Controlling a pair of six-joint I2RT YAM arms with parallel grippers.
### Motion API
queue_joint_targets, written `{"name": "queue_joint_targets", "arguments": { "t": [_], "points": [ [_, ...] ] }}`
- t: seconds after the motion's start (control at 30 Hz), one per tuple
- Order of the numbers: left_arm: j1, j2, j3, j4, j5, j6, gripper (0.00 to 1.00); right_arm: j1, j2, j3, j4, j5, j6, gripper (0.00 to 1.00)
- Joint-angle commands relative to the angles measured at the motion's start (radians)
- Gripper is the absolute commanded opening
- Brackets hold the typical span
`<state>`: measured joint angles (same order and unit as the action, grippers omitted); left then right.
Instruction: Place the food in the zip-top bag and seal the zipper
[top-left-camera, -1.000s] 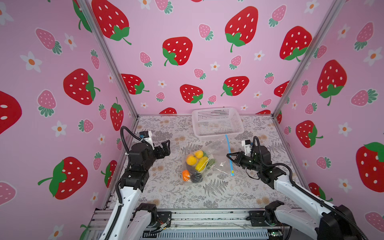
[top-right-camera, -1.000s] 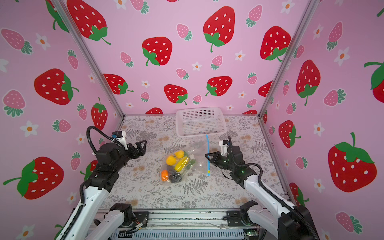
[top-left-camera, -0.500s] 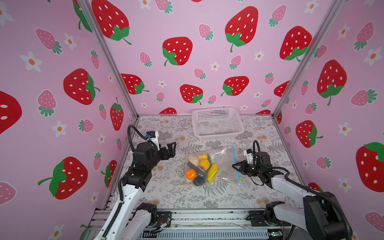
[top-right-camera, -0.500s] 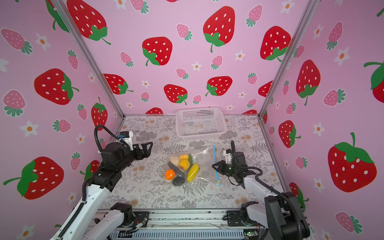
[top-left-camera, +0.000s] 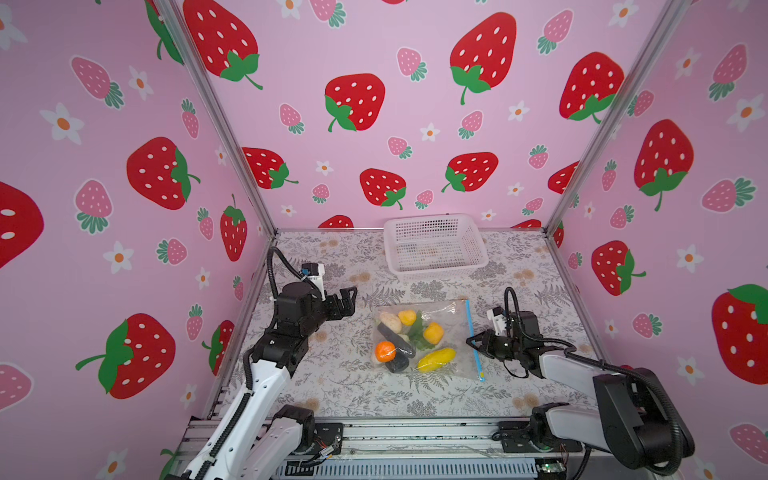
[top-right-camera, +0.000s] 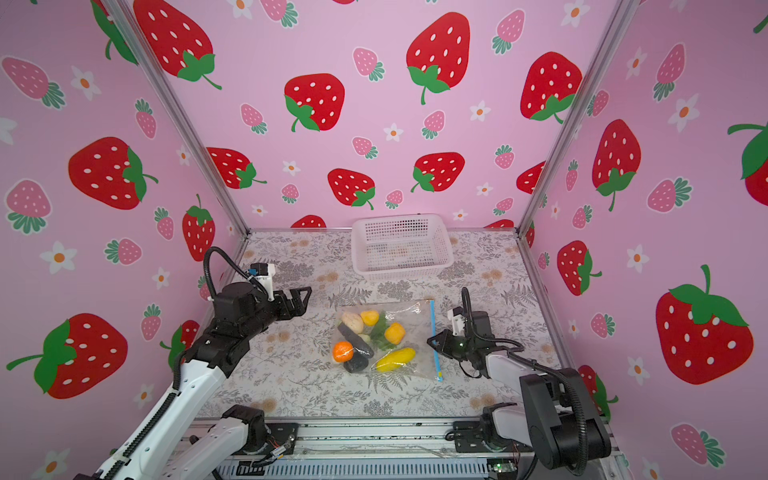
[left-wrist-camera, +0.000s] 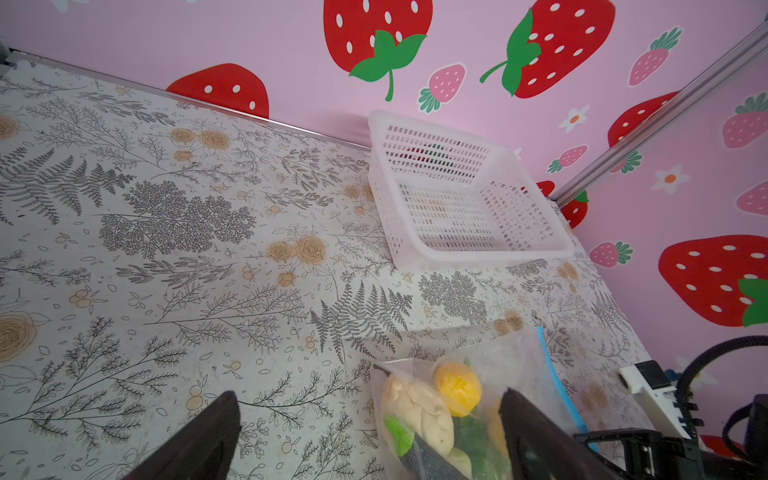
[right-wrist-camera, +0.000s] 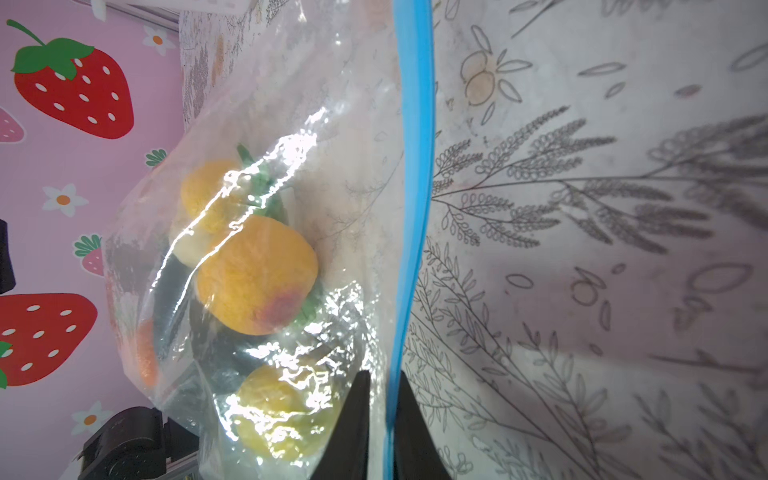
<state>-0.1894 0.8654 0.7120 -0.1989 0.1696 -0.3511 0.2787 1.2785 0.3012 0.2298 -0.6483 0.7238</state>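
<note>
The zip-top bag (top-left-camera: 446, 309) (top-right-camera: 411, 309) lies flat on the table's middle with the food (top-left-camera: 385, 351) (top-right-camera: 395, 359) inside: yellow, orange, cream and dark pieces with green leaves. Its zipper (top-left-camera: 473, 336) (right-wrist-camera: 411, 174), a light-blue strip, runs along the bag's right edge. My right gripper (top-left-camera: 469, 341) (right-wrist-camera: 380, 374) sits low at that edge. Its jaws stand slightly apart with the strip in the narrow gap. My left gripper (top-left-camera: 351, 301) (left-wrist-camera: 368, 395) hovers wide open and holding nothing, left of the bag.
A white perforated basket (top-left-camera: 432, 219) (left-wrist-camera: 478, 249) stands at the back of the table against the wall. Pink strawberry-print walls close in the left, back and right sides. Floral table surface shows all round the bag.
The bag, held up by its zipper edge a second ago, has come down flat on the table. My right gripper's jaws have parted a little. My left arm drifted slightly rightward, still open.
</note>
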Motion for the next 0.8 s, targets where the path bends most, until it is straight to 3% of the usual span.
{"name": "queue_joint_targets", "arguments": {
  "t": [0.0,0.23,0.4,0.43,0.77],
  "points": [
    [-0.005,-0.005,-0.010,0.017,0.016,0.010,0.99,-0.006,0.018,-0.009,0.050,-0.026,-0.027,0.19],
    [-0.043,-0.012,-0.020,0.013,0.082,-0.006,0.99,-0.010,-0.046,0.065,0.040,-0.095,-0.064,0.41],
    [-0.140,-0.027,-0.022,-0.021,0.116,-0.048,0.98,-0.010,-0.142,0.133,0.009,-0.084,-0.083,0.51],
    [-0.159,-0.030,-0.023,-0.038,0.125,-0.067,0.98,-0.010,-0.157,0.144,0.010,-0.089,-0.092,0.57],
    [-0.343,-0.050,-0.080,0.018,0.146,-0.204,0.98,0.035,-0.215,0.152,0.101,-0.096,-0.072,0.59]
  ]
}}
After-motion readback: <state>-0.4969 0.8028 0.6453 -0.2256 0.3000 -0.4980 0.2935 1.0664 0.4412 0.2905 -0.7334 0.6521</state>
